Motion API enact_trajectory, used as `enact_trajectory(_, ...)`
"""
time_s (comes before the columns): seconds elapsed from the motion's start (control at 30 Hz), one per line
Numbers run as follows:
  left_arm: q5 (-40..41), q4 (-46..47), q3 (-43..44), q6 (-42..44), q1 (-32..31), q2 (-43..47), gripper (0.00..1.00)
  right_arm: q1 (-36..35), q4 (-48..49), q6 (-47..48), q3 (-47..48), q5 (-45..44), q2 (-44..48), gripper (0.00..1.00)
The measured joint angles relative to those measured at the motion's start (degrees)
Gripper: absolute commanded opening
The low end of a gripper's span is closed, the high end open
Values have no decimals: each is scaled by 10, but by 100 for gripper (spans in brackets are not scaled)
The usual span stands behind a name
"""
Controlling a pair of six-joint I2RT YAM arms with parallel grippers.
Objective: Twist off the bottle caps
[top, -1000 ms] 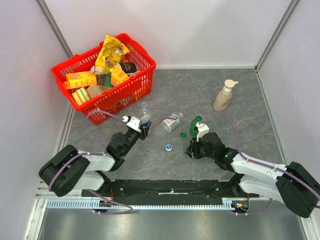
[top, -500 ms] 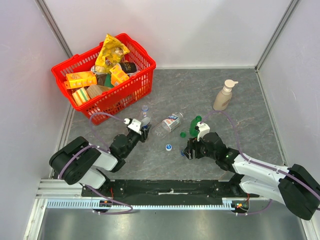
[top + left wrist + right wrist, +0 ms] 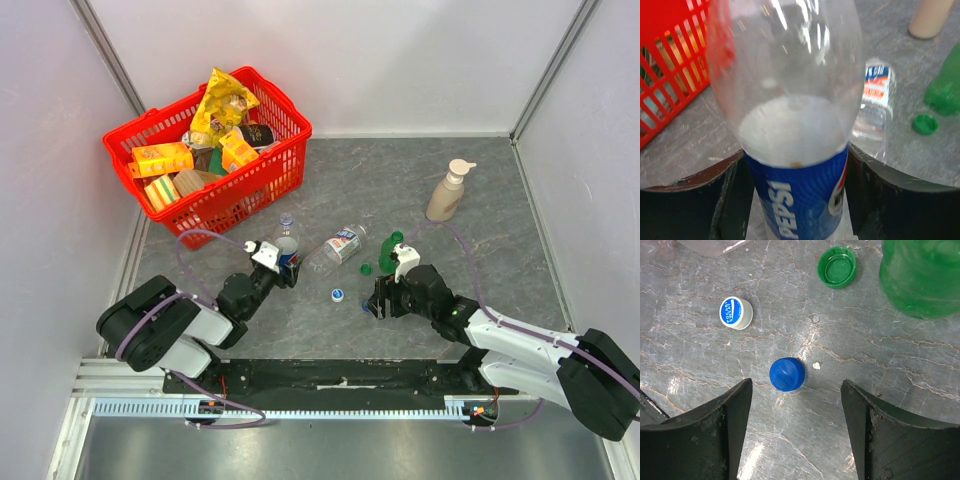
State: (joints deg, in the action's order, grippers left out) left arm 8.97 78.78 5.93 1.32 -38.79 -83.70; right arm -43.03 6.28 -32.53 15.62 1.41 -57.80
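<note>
Spreading under everything, the grey marbled tabletop (image 3: 350,180) carries a red plastic mesh basket (image 3: 255,190), full of packets, at its far left corner. The left gripper (image 3: 283,262) is clamped on a clear plastic cola bottle with a blue label (image 3: 790,100). One finger presses each side of the label, and the bottle stands upright just in front of the basket. The right gripper (image 3: 378,298) hangs low near the table's centre, jaws wide apart and holding nothing. A clear plastic water bottle (image 3: 337,247) lies on its side between the two grippers. A green plastic bottle (image 3: 920,275) sits just beyond the right gripper, and a beige pump dispenser (image 3: 448,192) stands well apart, far right.

All three caps lie loose on the table. The green screw cap (image 3: 837,266) rests open side up beside the green bottle. The blue-topped white cap (image 3: 736,312) lies top up nearer the middle. The plain blue cap (image 3: 786,373) sits between the right gripper's parted fingers, touching neither.
</note>
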Motion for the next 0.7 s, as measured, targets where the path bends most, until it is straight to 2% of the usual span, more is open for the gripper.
enact_trajectory(0.27,10,-38,-28,0,0,28,77,0,-7,0,0,0,5,78)
enact_trajectory(0.7,12,-67,-28,0,0,180,77,0,-8,1,0,0,10,81)
